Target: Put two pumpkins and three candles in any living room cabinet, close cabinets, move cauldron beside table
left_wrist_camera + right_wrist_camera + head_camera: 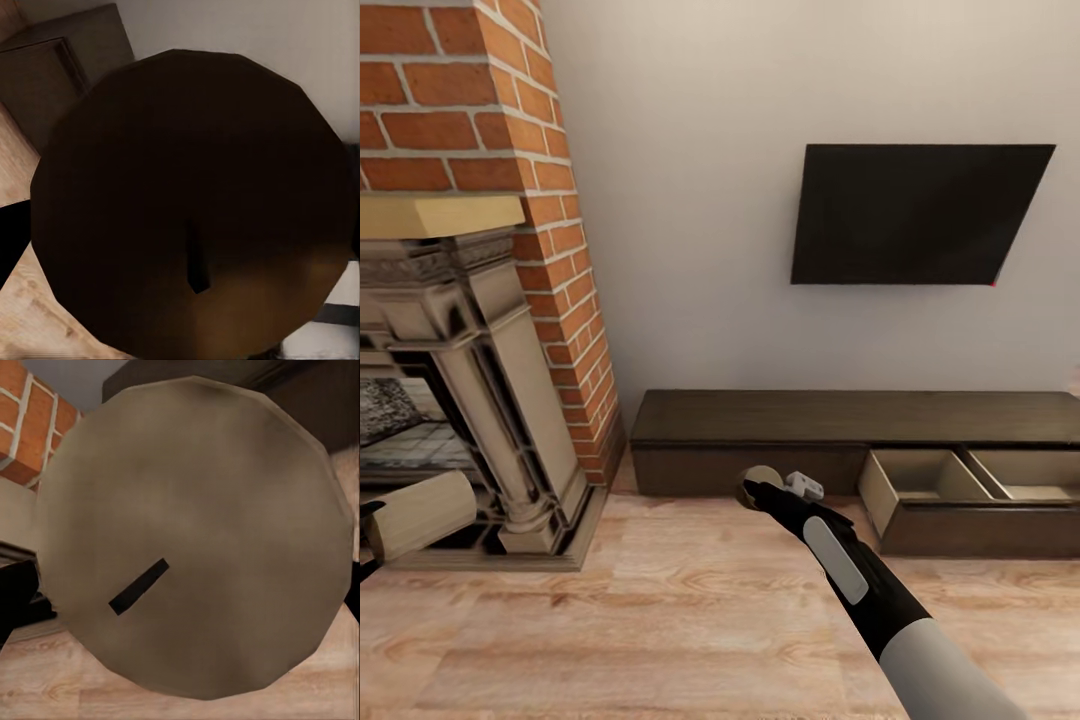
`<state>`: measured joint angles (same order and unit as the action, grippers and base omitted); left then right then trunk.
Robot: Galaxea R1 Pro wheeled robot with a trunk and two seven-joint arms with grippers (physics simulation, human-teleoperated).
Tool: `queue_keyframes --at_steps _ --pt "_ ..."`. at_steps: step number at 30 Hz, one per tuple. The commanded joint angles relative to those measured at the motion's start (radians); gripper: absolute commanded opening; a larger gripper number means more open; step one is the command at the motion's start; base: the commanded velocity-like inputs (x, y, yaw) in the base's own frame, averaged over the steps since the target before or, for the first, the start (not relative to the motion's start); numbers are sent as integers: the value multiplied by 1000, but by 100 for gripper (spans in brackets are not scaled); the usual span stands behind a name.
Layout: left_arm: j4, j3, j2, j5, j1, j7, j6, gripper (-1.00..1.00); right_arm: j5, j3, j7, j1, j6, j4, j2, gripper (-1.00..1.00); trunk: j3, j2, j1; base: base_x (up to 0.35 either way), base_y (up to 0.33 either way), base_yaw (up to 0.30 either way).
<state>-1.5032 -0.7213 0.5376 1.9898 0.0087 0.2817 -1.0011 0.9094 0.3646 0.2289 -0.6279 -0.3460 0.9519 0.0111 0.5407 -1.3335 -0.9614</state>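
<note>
I am seeing the cabinet (760, 420) running low along the grey wall under the wall-mounted screen (920, 215), dark brown, its left front shut. Toward its right end one drawer (935, 500) is standing pulled out over the wood floor (610, 620), showing two pale compartments with a divider between them.

The right tool (752, 490) is reaching forward just before the cabinet's shut front, clenched on a candle (760, 478), beige-tan and stubby, held left of the open drawer. In the right wrist view that candle (195, 540) is facing the camera end-on, a dull tan disc with a short dark wick mark, brick showing beside it.

At the left edge of the head view a second candle (420, 512) is lying sideways in front of the brick fireplace (490, 300), with a dark bit of the left tool (368, 520) touching it. In the left wrist view this second candle (187, 202) is sitting end-on and deep in shadow, a corner of the cabinet behind it. I am reading the left tool as clenched on it.
</note>
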Motion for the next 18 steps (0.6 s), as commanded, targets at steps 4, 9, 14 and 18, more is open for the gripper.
queue_keyframes --at_steps 4,9,14,18 --pt "-2 -1 1 20 1 10 1 -100 9 2 9 -1 -1 -1 0 -100 -11 28 15 -2 0 -291" --pt "-2 -1 1 20 0 10 1 -100 10 2 9 -1 -1 -1 0 -100 -23 63 35 0 0 -252" --pt "0 -1 0 24 0 10 1 -100 11 2 9 -1 -1 -3 -1 -100 -24 77 42 0 0 -200" --pt "-1 -1 0 20 0 10 1 -100 11 2 9 -1 -1 -4 -1 -100 -18 77 42 0 -49 -178"
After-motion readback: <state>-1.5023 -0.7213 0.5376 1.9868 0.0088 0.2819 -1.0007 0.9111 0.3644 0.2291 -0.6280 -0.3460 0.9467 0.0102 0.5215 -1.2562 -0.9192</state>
